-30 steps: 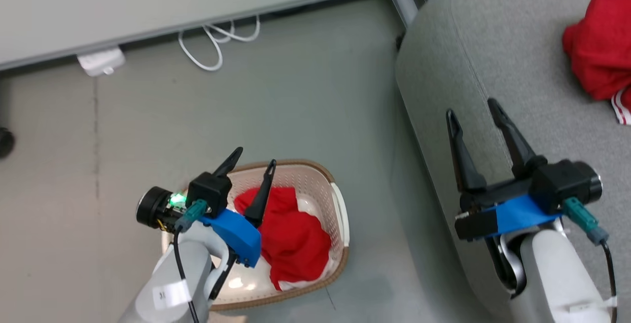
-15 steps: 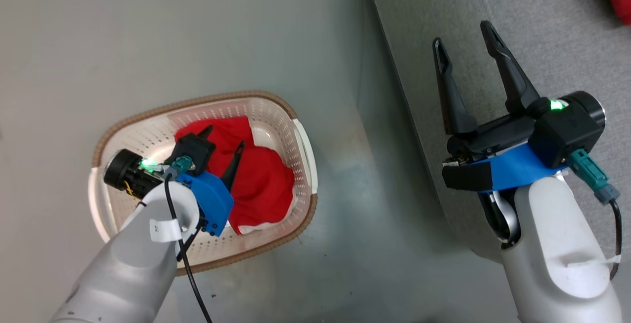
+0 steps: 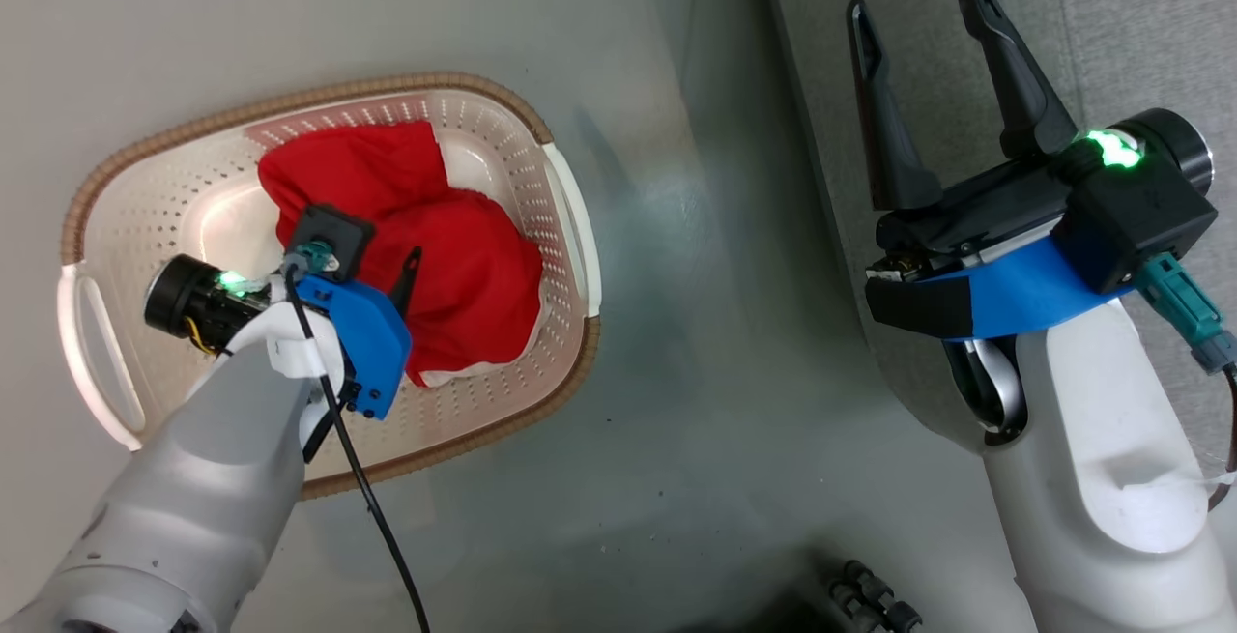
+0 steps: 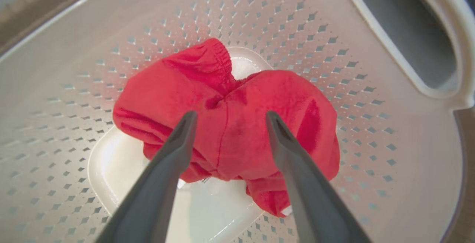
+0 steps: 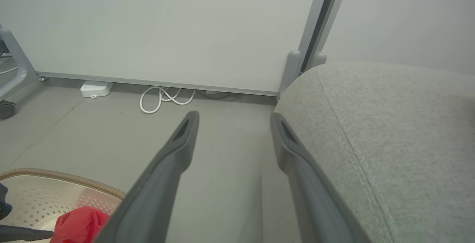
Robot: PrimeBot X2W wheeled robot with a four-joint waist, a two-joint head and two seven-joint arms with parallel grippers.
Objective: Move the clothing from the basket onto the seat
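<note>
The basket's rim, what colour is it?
Brown and woven-looking. The basket rim shows best in the head view.

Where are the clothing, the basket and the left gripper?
clothing (image 4: 237, 139): left wrist view, middle of the red fabric.
basket (image 3: 416, 82): head view, brown woven rim.
left gripper (image 4: 231, 116): left wrist view, midway between fingertips.

- We've got a smooth grey floor (image 3: 676, 372) carrying everything here.
- The basket (image 3: 290, 101) sits on it to the left and the seat (image 3: 1140, 34) stands on the right, with a strip of bare floor between them.
- Far off along the wall, we see a looped white cable (image 5: 164, 95) and a small white box (image 5: 95, 88) lying on the floor.
</note>
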